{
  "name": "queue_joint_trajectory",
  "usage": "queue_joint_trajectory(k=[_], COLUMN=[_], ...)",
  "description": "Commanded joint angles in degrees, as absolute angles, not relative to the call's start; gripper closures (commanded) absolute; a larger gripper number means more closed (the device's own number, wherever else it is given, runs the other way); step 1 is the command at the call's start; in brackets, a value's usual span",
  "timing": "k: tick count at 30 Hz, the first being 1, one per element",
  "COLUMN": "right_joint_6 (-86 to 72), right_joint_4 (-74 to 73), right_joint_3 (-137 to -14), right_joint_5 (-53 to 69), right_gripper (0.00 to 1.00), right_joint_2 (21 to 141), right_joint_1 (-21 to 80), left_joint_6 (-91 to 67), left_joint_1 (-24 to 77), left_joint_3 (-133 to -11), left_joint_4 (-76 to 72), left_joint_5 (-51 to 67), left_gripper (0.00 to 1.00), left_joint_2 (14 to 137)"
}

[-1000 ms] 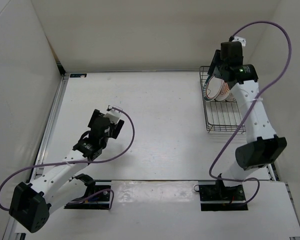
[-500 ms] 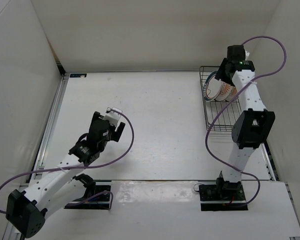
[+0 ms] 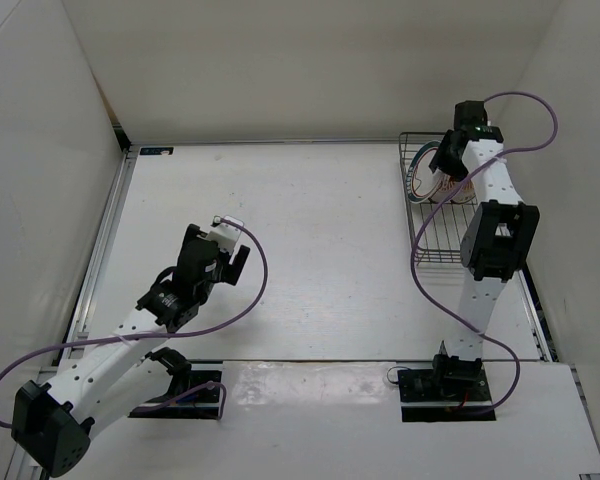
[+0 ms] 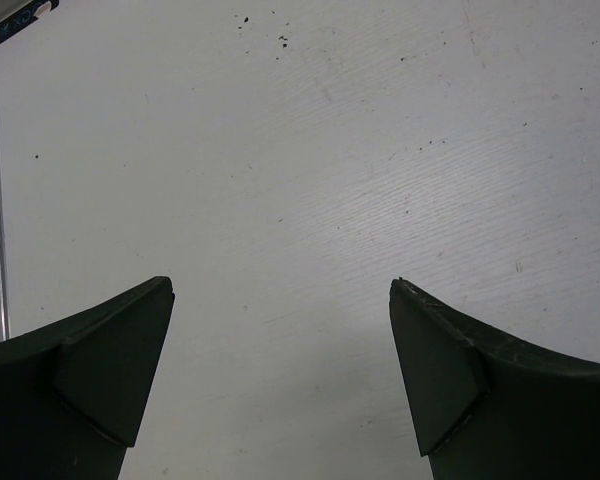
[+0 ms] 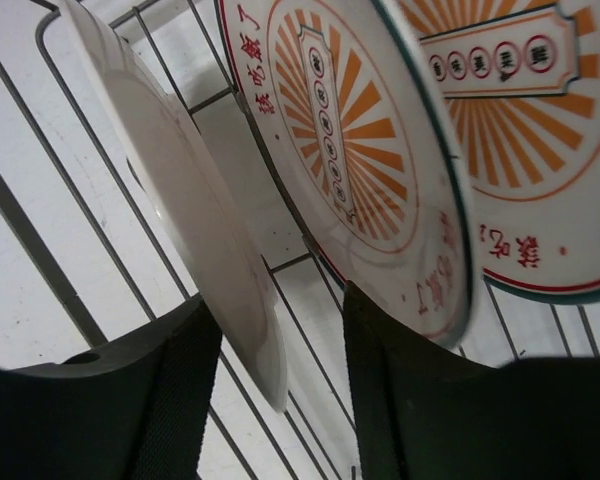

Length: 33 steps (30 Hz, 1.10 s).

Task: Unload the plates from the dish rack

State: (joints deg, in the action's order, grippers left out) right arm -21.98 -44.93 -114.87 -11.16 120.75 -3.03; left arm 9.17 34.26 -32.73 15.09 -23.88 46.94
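The black wire dish rack point(image 3: 448, 232) stands at the far right of the table. Three white plates stand on edge at its far end point(image 3: 427, 180). In the right wrist view the leftmost plate point(image 5: 180, 210) shows its plain back and its rim sits between my right gripper's point(image 5: 280, 350) open fingers, apart from both pads. Two plates with orange sunburst centres point(image 5: 350, 150) point(image 5: 540, 160) stand beyond the right finger. My right gripper point(image 3: 450, 160) reaches down over the plates. My left gripper point(image 3: 227, 258) is open and empty over bare table point(image 4: 280, 290).
White walls close in the table on the left, back and right. A metal rail point(image 3: 105, 250) runs along the left edge. The rack's wire floor point(image 5: 70, 240) lies under the plates. Purple cables loop off both arms.
My right arm has straightened and its gripper has dropped lower onto the plates at the rack's far end. My left arm has shifted slightly.
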Motion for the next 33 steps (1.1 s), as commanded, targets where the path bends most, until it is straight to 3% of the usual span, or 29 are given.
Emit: queue_joint_trajectory(k=[1,5,8,13,15,20,33], right_joint_6=[-20.1,-18.4,-16.6,-14.7,-14.0,-14.9,-24.7], right_joint_4=[-43.0,-42.6,-41.5,-41.4,-41.4,-43.7,-46.9], right_joint_3=[-116.5,-115.9,-114.9,-115.9,-116.5,-118.8,-121.0], right_joint_5=[-10.2,-11.5,-11.3,-13.8,-14.4,-19.6,-19.8], right_gripper=[0.47,0.6,0.61,0.88,0.88,1.0,1.0], right_joint_2=[121.6,122.8,123.0,123.1,122.4,120.3,108.5], right_joint_1=[-2.9,-2.8,-2.9,-2.8,-2.8,-2.6,-0.3], left_joint_6=[8.7,8.3,8.1,8.0,8.2,7.8,7.5], left_joint_1=[34.5,34.4,34.4,34.3,34.5,34.4,34.5], left_joint_3=[-35.2,-35.5,-35.4,-35.2,-35.2,-35.2,-35.2], left_joint_4=[16.0,16.1,15.9,16.0,16.1,16.2,16.6], left_joint_5=[-22.7,-22.8,-23.1,-23.7,-23.7,-23.9,-23.8], left_gripper=[0.0,0.0,0.0,0.0,0.0,0.0,0.0], left_joint_2=[46.3,46.7,46.2,45.8,45.8,45.5,46.1])
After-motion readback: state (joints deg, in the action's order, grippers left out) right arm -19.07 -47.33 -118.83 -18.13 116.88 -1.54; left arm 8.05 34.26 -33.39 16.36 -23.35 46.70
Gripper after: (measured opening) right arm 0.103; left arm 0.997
